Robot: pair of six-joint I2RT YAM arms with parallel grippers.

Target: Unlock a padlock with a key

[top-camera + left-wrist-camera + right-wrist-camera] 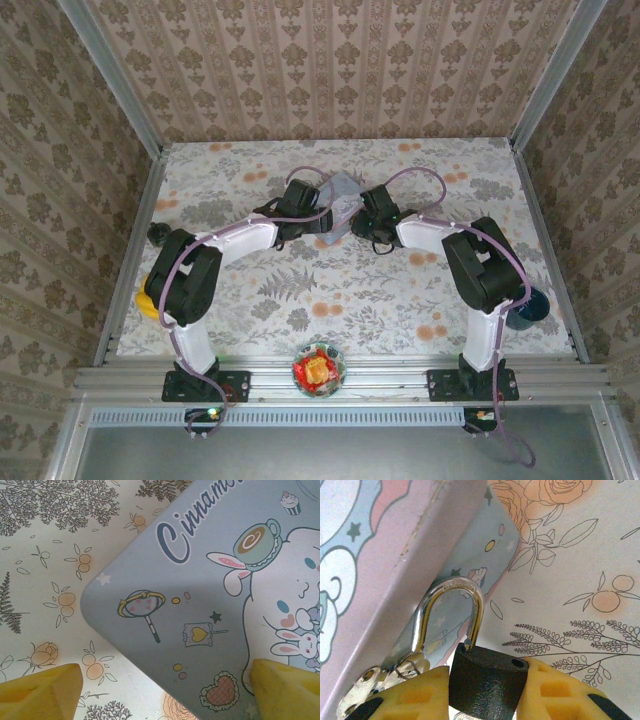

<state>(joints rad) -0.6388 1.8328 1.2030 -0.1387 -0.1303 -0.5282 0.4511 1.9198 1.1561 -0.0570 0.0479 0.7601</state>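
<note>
Fingers of the left gripper stand spread wide over a corner of the pale blue tin, gripping nothing. Further right, the fingers of the right gripper pinch the black body of the padlock from both sides, hard against the tin's side wall. Its shackle arches up and away from them, its free leg by a silvery fitting and one hole in the body empty. The right arm is plainly nearer the lock, which lies across the tin from the left.

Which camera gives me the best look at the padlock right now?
Right wrist: the padlock sits close up, black body between the right claw's fingers, shackle at the tin's clasp. From the top camera it is too small to tell; the left wrist faces the tin's lid.
</note>
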